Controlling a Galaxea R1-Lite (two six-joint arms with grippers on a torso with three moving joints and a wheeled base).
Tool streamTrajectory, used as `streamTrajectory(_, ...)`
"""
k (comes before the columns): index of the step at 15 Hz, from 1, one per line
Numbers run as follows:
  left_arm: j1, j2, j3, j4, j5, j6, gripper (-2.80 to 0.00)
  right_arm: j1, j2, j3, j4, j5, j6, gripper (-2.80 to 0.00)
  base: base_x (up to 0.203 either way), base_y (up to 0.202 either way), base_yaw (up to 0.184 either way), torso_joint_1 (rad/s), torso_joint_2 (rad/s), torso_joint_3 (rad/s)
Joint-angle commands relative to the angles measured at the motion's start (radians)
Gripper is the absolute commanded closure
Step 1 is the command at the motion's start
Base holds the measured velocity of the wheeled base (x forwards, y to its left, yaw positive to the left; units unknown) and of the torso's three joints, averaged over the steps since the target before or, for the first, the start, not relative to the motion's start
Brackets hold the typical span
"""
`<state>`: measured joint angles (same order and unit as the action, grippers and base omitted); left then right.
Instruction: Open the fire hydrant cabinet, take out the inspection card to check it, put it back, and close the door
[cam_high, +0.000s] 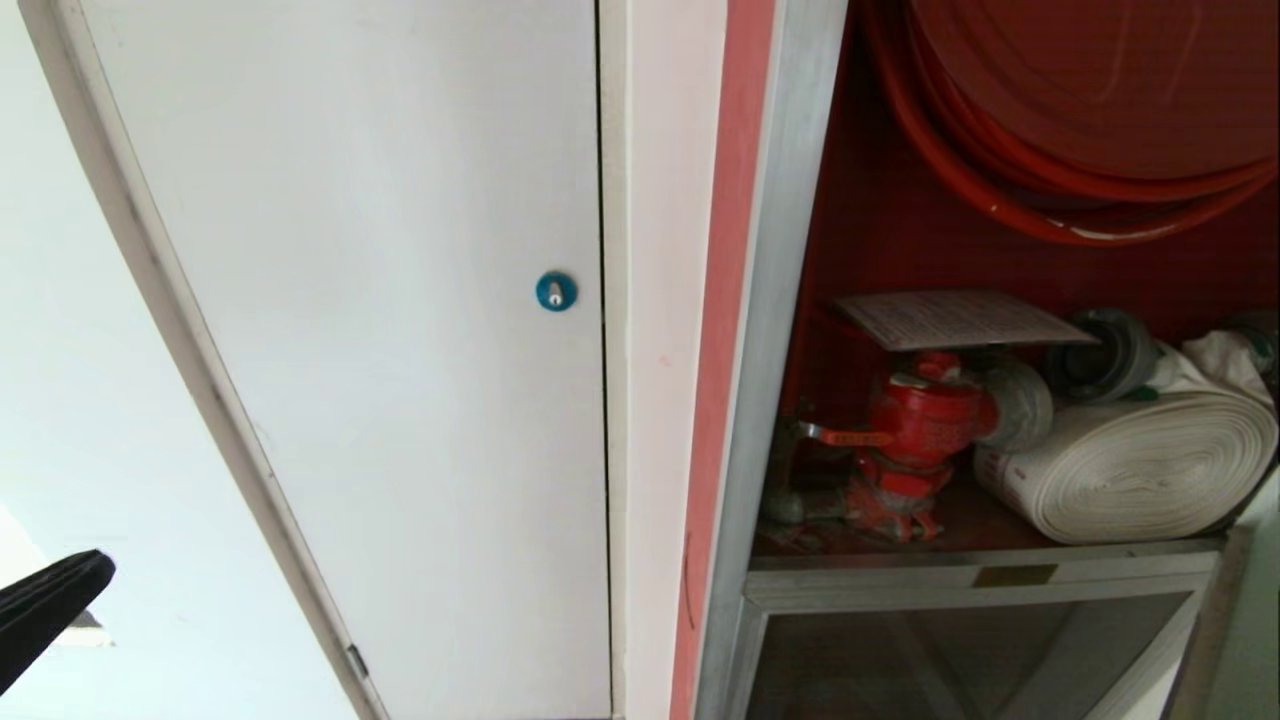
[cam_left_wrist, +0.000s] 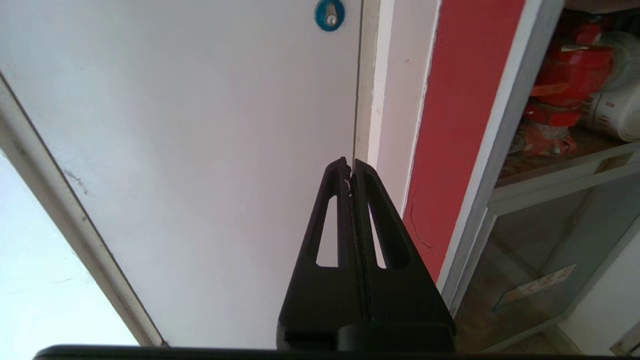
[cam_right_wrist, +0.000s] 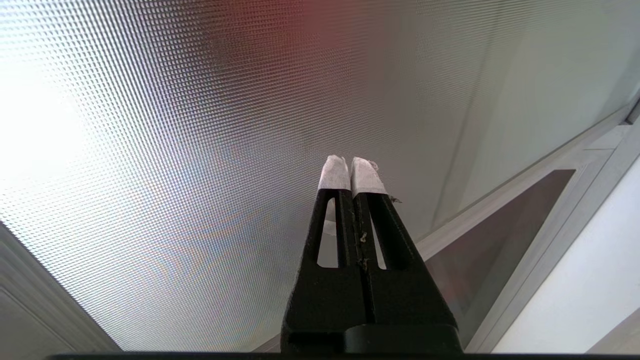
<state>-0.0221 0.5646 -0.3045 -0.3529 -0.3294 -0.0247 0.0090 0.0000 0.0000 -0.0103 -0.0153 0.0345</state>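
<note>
Left gripper (cam_left_wrist: 351, 167), clenched empty, hangs left of the fire hydrant cabinet (cam_high: 770, 300); inspection card (cam_high: 955, 318) atop the valve (cam_high: 925, 420) could slip off if nudged.

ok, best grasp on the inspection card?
Pinch the card at its near edge, where it overhangs the red valve it lies flat on. Come in level from the open front of the cabinet, one finger above and one below. It looks thin, so a top-down grab probably won't work.

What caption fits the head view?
Open cabinet: card lying on red valve, beside white hose; left gripper low at left.
</note>
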Motion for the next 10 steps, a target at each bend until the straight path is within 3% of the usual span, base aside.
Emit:
streamTrajectory(1, 0.001, -0.211, 0.033, 0.047, -0.002, 0.000, 0.00, 0.000, 0.002, 0.003, 0.000, 0.000, -0.001, 0.00, 0.000, 0.000, 0.000, 0.000, 0.00, 0.000)
streamTrajectory(4, 0.003, -0.388, 0.074, 0.163, -0.002, 0.002, 0.00, 0.000, 0.002, 0.003, 0.000, 0.000, -0.001, 0.00, 0.000, 0.000, 0.000, 0.000, 0.00, 0.000)
streamTrajectory(8, 0.011, -0.559, 0.180, 0.189, 0.013, 0.003, 0.00, 0.000, 0.002, 0.003, 0.000, 0.000, 0.001, 0.00, 0.000, 0.000, 0.000, 0.000, 0.00, 0.000)
streamTrajectory(10, 0.011, -0.564, 0.247, 0.185, 0.115, 0.015, 0.00, 0.000, 0.002, 0.003, 0.000, 0.000, 0.001, 0.00, 0.000, 0.000, 0.000, 0.000, 0.00, 0.000)
